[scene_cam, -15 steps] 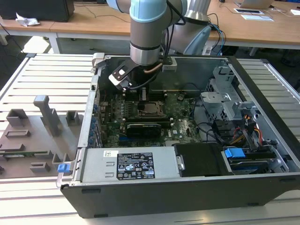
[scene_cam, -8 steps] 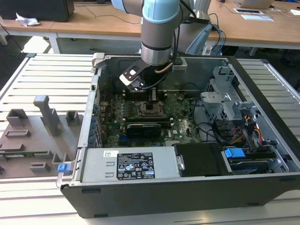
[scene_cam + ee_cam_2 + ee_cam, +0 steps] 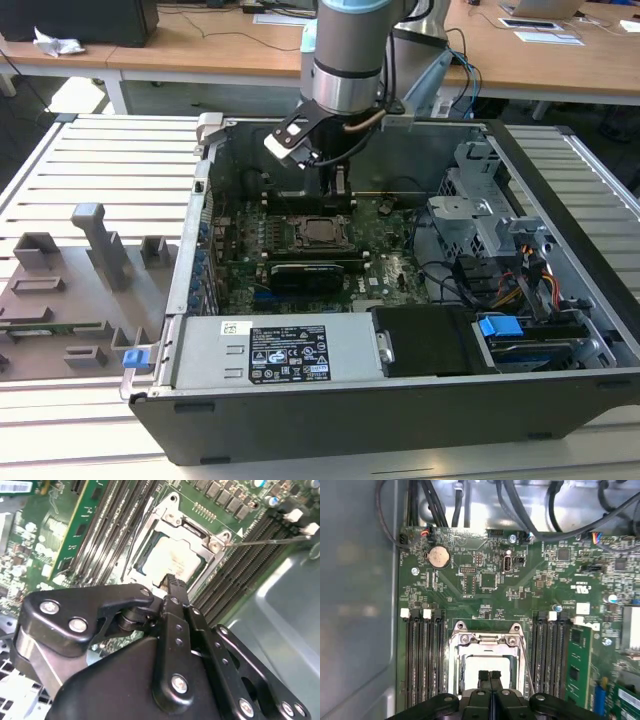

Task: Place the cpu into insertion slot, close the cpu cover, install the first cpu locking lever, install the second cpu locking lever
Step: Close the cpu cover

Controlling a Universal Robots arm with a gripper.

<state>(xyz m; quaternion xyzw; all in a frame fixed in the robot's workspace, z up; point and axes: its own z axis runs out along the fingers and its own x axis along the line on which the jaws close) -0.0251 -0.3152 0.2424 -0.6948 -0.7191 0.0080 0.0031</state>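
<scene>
Our gripper (image 3: 490, 676) is closed, fingertips pressed together with nothing between them, poised just above the cpu (image 3: 470, 670). The chip already lies in the insertion slot (image 3: 322, 232) near the middle of the motherboard (image 3: 470, 570), between two banks of memory slots (image 3: 422, 660). We see the cpu cover (image 3: 487, 650) apparently folded down around it, the chip's pale top showing through the window. So the socket lies straight below the fingertips, not off to one side. In the second wrist view a thin locking lever (image 3: 265, 541) runs out from a socket corner across the memory slots; we judge it unlatched.
</scene>
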